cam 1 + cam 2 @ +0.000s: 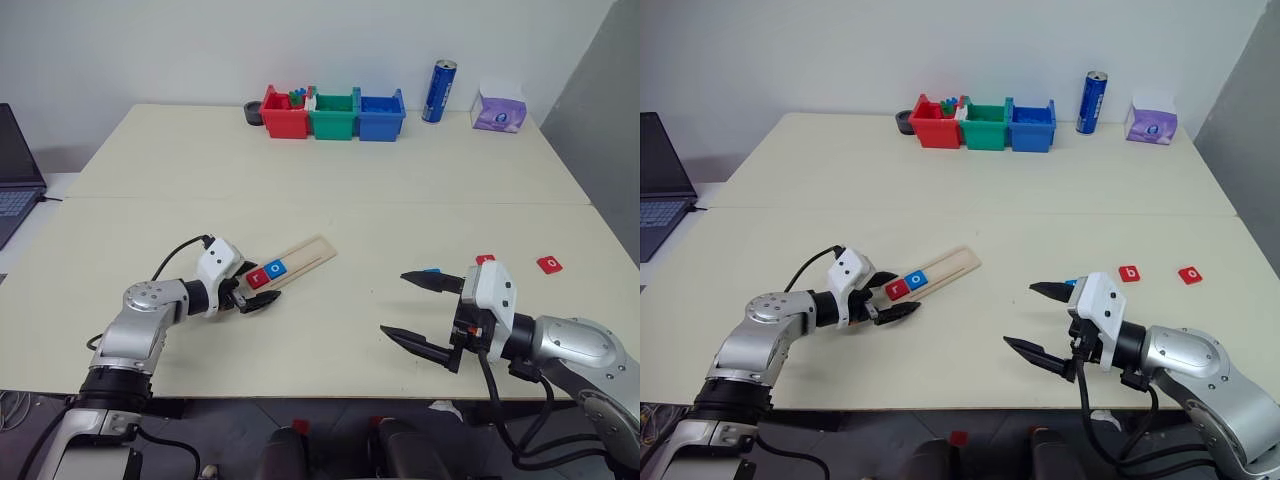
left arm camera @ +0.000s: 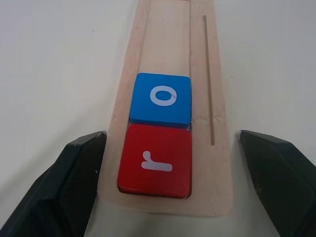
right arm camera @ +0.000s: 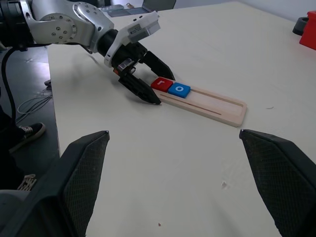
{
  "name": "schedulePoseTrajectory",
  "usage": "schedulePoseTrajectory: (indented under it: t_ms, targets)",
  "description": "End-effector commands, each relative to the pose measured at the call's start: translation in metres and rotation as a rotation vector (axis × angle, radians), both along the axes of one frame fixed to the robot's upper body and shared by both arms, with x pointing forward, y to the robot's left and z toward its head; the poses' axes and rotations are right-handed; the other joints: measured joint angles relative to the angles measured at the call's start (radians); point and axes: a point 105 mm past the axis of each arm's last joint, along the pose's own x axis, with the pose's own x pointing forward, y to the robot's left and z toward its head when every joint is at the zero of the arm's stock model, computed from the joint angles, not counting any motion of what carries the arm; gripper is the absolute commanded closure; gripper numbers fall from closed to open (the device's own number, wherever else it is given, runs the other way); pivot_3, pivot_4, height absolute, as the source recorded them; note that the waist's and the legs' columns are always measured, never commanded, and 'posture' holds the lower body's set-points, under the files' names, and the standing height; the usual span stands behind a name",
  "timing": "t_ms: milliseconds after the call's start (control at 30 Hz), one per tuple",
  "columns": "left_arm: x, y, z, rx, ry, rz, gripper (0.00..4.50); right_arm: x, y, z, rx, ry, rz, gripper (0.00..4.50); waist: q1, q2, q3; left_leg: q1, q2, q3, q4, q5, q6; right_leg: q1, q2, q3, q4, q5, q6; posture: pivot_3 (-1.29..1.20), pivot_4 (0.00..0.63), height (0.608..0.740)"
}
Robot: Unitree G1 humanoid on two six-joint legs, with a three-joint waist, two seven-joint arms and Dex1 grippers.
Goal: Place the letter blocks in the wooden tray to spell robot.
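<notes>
Nearest, the right hand (image 1: 420,308) hangs wide open and empty; beyond its fingers lie three loose letter blocks (image 1: 548,264). Left hand (image 1: 262,297), open, straddles the wooden tray (image 1: 305,256) holding r, o. Likely next: fetching b.

Wooden tray (image 1: 300,259): pale strip, lying flat and angled. Red "r" block (image 2: 155,160) at its near end, blue "o" block (image 2: 161,98) touching it. Two red blocks (image 1: 1129,273) (image 1: 1190,275) and a blue one (image 1: 432,271) lie well apart from the tray.

Silver-grey rounded arm housings are joined to white wrist blocks; each pincer, left (image 1: 262,293) and right (image 1: 422,315), is formed of two black tapered fingers, with black cables looped alongside.
</notes>
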Motion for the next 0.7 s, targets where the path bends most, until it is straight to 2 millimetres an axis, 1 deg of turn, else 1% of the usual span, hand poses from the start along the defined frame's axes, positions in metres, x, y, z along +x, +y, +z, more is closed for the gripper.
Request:
schedulePoseTrajectory:
  t_ms: [33, 267, 333, 433, 700]
  targets:
    - [0.001, 0.003, -0.005, 0.033, 0.025, -0.011, 0.0, -0.007, 0.008, 0.013, 0.021, -0.047, 0.03, 0.01, 0.0, 0.0, 0.0, 0.0, 0.0, 0.0, 0.0, 0.0, 0.0, 0.0, 0.0, 0.0, 0.0, 0.0, 0.0, 0.0, 0.15, 0.74]
    - [0.001, 0.003, -0.012, 0.098, 0.067, -0.021, 0.0, -0.009, 0.014, 0.016, 0.037, -0.042, 0.04, 0.01, 0.001, 0.0, 0.0, 0.0, 0.0, 0.0, 0.0, 0.0, 0.0, 0.0, 0.0, 0.0, 0.0, 0.0, 0.0, 0.0, 0.15, 0.74]
    - [0.001, 0.002, -0.012, 0.107, 0.07, -0.023, 0.4, -0.009, 0.014, 0.017, 0.036, -0.044, 0.043, 0.0, 0.001, 0.0, -0.001, 0.0, 0.0, 0.0, 0.0, 0.0, 0.0, 0.0, 0.0, 0.0, 0.001, 0.0, 0.0, 0.0, 0.15, 0.74]
    - [0.002, 0.001, -0.013, 0.106, 0.089, -0.01, 1.12, -0.009, 0.016, 0.018, 0.039, -0.05, 0.048, 0.0, 0.001, 0.0, -0.001, 0.0, 0.0, 0.0, 0.0, 0.0, 0.0, 0.0, 0.0, 0.0, 0.001, 0.0, 0.0, 0.0, 0.15, 0.74]
    - [0.002, 0.002, -0.01, 0.073, 0.12, -0.004, 1.12, -0.008, 0.018, 0.021, 0.04, -0.064, 0.051, 0.0, 0.001, 0.0, -0.001, 0.001, 0.0, 0.0, 0.0, 0.0, 0.0, 0.0, 0.0, 0.0, 0.001, 0.0, 0.0, 0.0, 0.15, 0.74]
